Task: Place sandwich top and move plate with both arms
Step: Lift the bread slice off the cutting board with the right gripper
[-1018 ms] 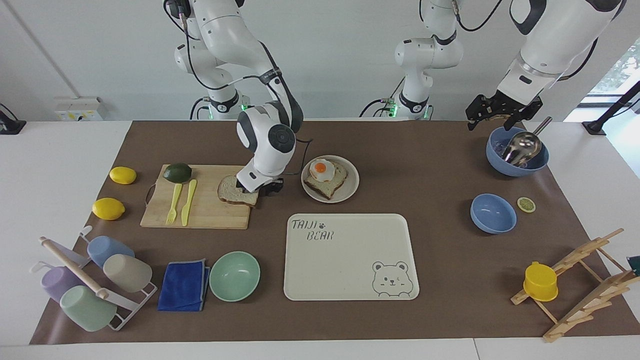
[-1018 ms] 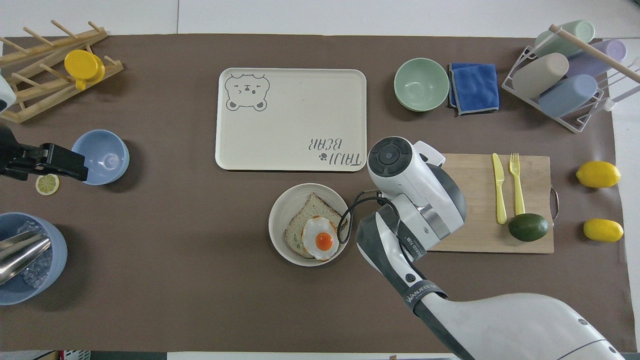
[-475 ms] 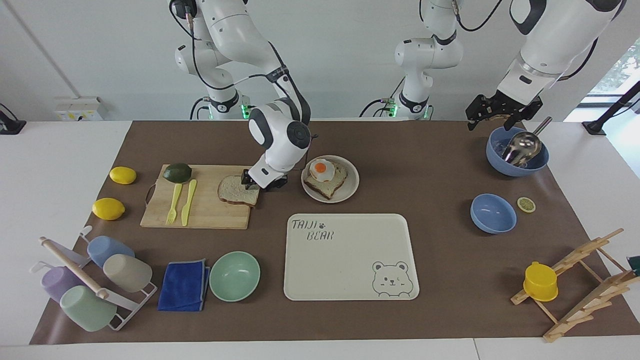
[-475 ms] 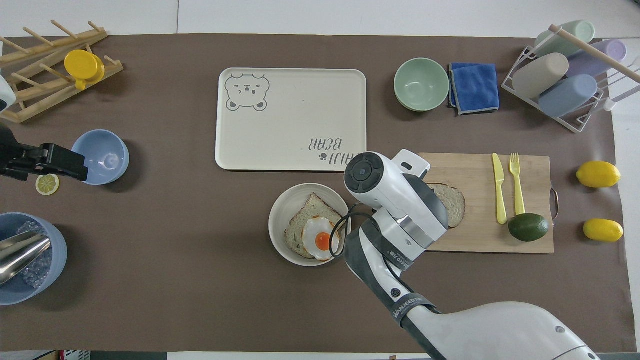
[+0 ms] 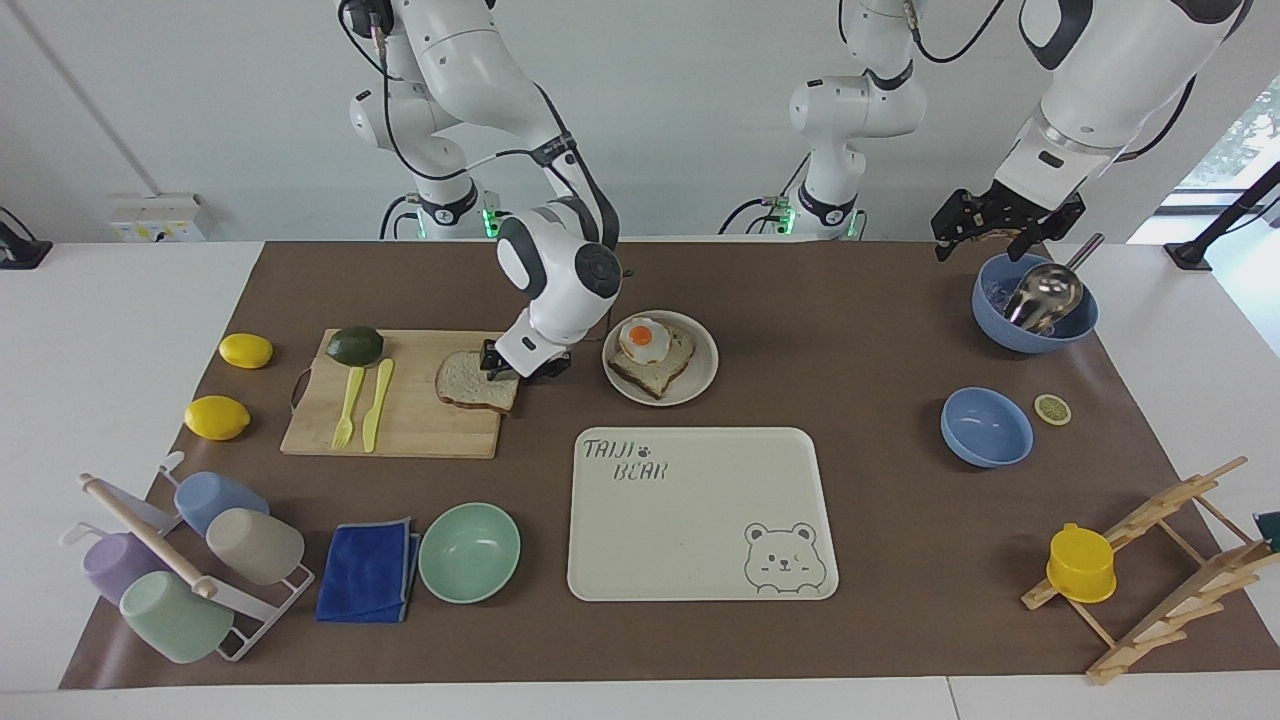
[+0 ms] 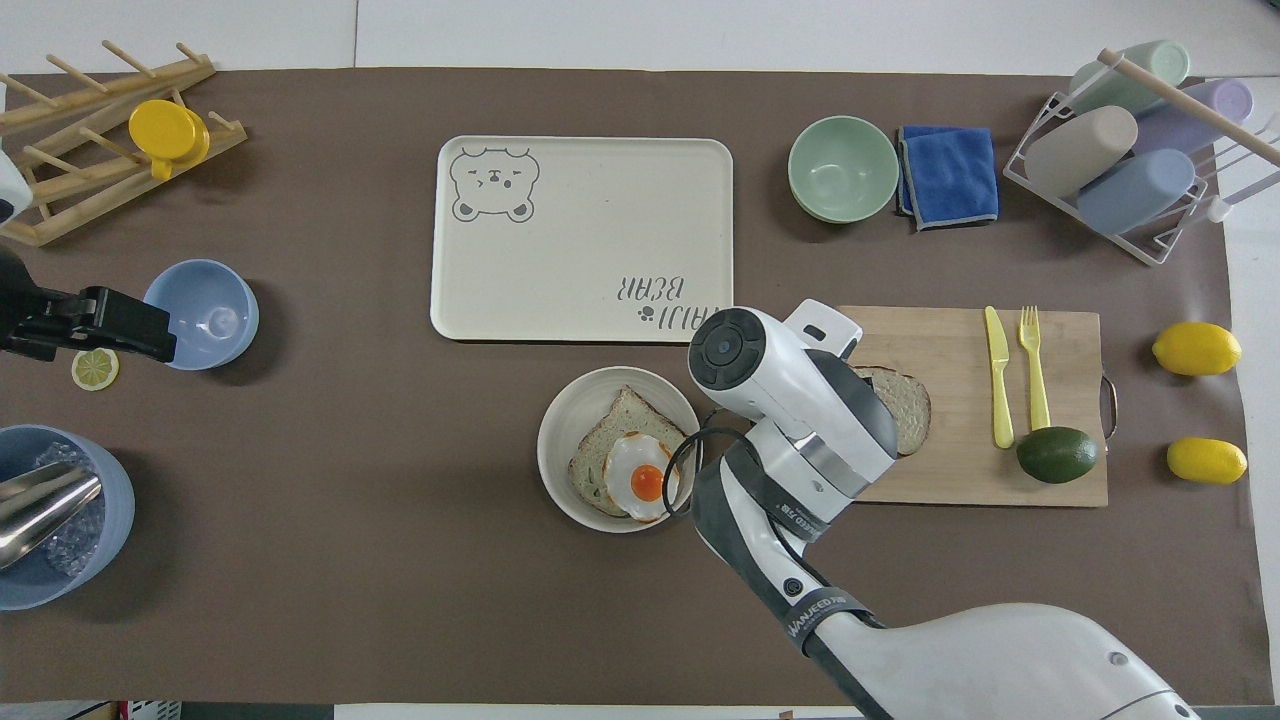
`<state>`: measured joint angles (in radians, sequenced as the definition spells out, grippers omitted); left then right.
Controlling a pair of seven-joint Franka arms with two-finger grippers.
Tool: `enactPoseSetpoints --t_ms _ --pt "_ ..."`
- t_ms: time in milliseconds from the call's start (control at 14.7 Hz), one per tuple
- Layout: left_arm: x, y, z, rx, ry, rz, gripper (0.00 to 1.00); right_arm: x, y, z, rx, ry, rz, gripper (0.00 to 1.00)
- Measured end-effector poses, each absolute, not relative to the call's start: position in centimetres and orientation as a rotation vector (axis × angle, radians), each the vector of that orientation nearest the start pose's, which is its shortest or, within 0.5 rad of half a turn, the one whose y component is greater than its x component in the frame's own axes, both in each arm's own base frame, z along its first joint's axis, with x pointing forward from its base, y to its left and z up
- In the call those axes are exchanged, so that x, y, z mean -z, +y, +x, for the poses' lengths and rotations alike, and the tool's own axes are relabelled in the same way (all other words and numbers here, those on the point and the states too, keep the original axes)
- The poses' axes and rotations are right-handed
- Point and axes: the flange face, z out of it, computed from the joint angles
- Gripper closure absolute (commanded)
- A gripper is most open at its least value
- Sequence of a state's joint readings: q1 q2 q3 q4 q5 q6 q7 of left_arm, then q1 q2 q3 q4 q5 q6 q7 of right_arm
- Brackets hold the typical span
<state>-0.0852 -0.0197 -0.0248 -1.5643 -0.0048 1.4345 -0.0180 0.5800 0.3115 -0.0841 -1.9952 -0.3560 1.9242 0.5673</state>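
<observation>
The right gripper is low at the plate-side edge of the sandwich top; whether its fingers are open or closed on the bread I cannot tell. This slice lies on the cutting board, toward the right arm's end of the counter. Just beside it stands the plate, which carries the toast and fried egg.

To do this step well, I think the grasp should take the crust firmly and lift the slice level.

The left gripper waits over the blue bowl near the counter's corner. The tray reads "TAIJI BEAR".
</observation>
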Motion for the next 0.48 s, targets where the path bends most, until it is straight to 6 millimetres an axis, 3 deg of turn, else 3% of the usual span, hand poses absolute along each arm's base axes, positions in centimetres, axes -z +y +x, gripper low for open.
enactPoseSetpoints --t_ms 136,204,271,475 --pt "-62.7 -5.9 53.0 -0.173 0.145 -3.131 0.0 -28.4 24.6 50.3 -0.293 -0.215 -3.606 0.75" --pt "-62.7 -5.9 53.0 -0.173 0.145 -3.131 0.0 -28.6 24.6 50.3 -0.291 -0.216 -3.606 0.91" --pt "-62.7 -5.9 53.0 -0.173 0.145 -3.131 0.0 -28.8 24.7 50.3 -0.286 -0.218 -3.607 1.0" --pt "-62.7 -5.9 53.0 -0.173 0.145 -3.131 0.0 -29.4 25.0 50.2 -0.279 -0.236 -3.616 1.0"
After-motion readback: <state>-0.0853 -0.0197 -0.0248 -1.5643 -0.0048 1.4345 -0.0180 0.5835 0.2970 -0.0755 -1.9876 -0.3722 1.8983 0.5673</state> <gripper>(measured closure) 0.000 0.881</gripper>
